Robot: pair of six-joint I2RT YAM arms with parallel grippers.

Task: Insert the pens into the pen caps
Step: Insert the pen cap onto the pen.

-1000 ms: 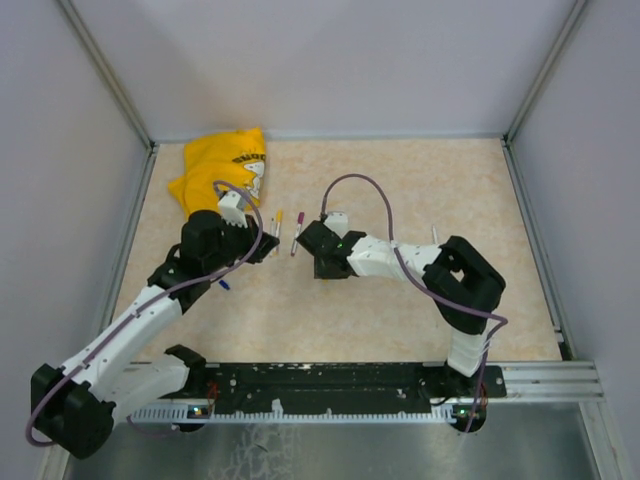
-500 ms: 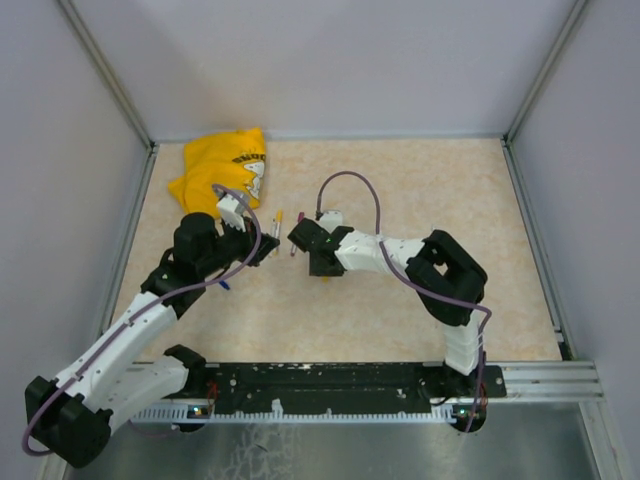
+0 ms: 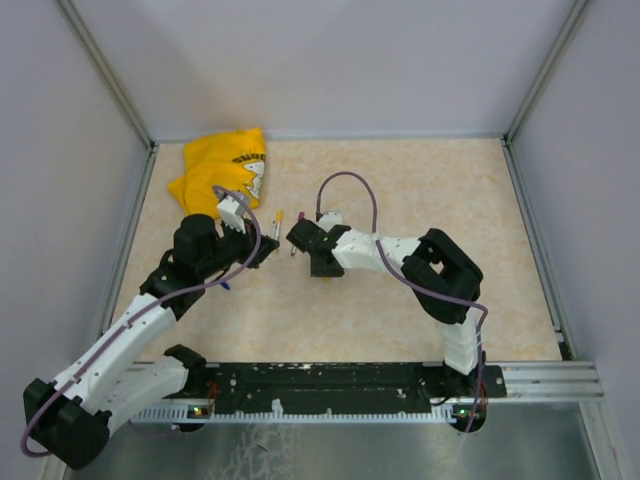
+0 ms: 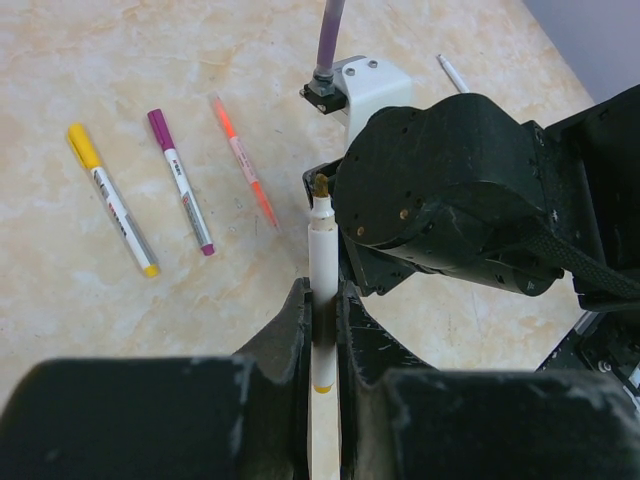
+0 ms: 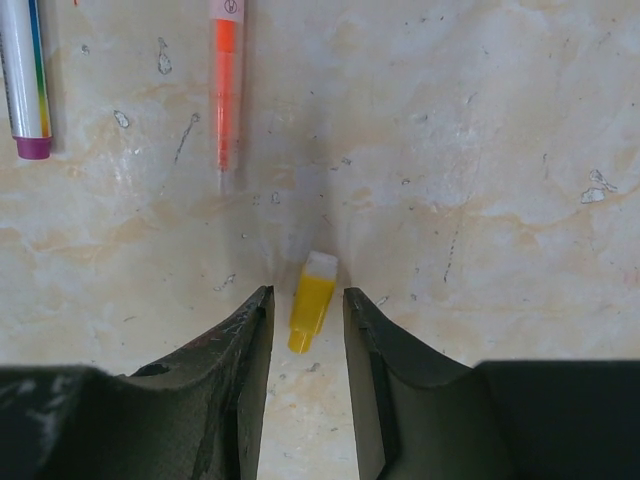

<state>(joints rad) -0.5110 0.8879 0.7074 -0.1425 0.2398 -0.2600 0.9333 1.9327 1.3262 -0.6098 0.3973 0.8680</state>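
From above, we see the left claw (image 3: 268, 248) and the right claw (image 3: 316, 264) close together. A second ago the right claw sat in nearly the same place, next to its partner. In the left wrist view, our left claw is clamped on a white pen (image 4: 322, 250) whose bare tip aims at the right claw just beyond. In the right wrist view, the right claw stands half open astride a yellow cap (image 5: 312, 305) lying on the table (image 5: 480, 150). The cap's long axis runs nearly along the fingers, and it touches neither.
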